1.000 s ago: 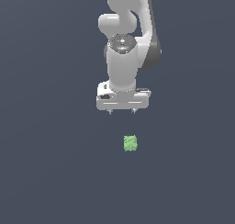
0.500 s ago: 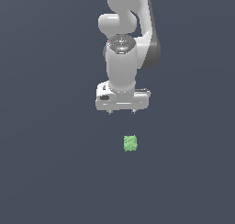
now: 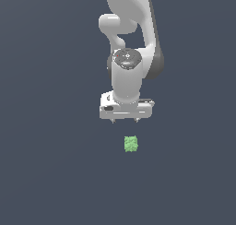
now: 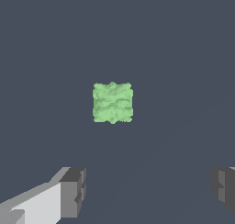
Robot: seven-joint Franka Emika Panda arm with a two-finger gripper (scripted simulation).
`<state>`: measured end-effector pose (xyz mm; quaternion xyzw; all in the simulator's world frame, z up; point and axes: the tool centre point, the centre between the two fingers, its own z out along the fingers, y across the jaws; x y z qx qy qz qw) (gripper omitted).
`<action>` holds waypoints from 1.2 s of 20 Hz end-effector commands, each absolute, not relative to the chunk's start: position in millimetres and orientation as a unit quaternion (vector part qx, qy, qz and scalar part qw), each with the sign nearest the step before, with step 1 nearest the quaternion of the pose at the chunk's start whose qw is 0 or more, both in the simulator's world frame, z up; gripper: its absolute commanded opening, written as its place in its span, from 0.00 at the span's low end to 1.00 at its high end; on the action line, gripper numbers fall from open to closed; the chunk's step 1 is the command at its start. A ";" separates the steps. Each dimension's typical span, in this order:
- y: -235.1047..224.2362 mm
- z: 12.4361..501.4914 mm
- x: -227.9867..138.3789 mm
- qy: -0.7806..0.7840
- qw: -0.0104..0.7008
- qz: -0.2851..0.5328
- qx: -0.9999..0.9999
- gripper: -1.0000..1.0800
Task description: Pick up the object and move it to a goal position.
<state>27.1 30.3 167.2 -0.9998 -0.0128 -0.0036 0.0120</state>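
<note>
Pincer (image 3: pixel 125 121) apart, holding nothing. Object (image 3: pixel 131 144) lies mid-bench (image 3: pixel 55 173), far from every edge. Advice: centre both fingertips (image 4: pixel 73 191) astride its flat sides, descend fully, then clamp.

The arm (image 3: pixel 131 44) is glossy white, built of rounded, bulbous segments with dark grey bands at the joints; one joint cap is a dark grey disc with a small red mark and pale concentric rings; below it sits a broad white block with a dark slot on one side; the pincer (image 3: pixel 125 121) ends in two short grey fingers (image 4: pixel 73 192) with ridged pads.
</note>
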 end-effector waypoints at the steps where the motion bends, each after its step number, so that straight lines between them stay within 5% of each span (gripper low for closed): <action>1: 35.3 156.0 36.6 -0.014 0.010 -0.003 -1.000 0.96; 24: 62.3 87.7 78.0 -0.018 0.000 0.000 -1.000 0.96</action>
